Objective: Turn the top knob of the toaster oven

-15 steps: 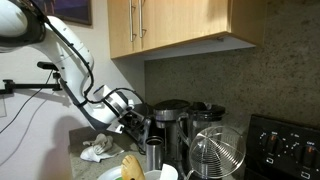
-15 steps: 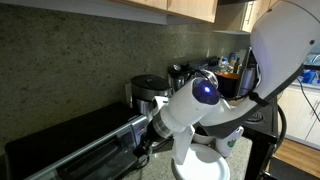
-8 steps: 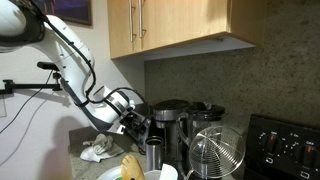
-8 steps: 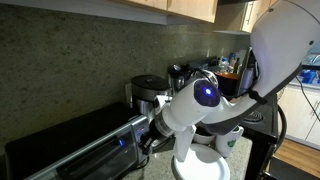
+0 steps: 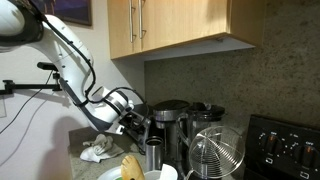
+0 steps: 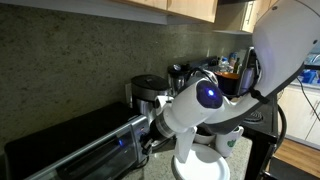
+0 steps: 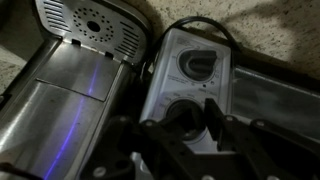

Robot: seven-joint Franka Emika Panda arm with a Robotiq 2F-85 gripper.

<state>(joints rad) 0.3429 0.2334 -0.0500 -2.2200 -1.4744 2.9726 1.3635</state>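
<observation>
While the arm is barely moving since a second ago (only a slight wrist drift) | gripper [image 7: 190,128] is straddling a knob [image 7: 190,112] on the toaster oven [image 6: 75,150], sitting beside the coffee maker [image 6: 150,92] | whether it is clamping: cannot tell | turning seemingly pending

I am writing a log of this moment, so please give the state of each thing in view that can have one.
toaster oven: door shut.
knob at the gripper: between the fingers; cannot tell if touched.
other knob: free, nothing on it.
gripper: fingers flank one knob; cannot tell if open or shut.
cabinet doors: shut.
</observation>
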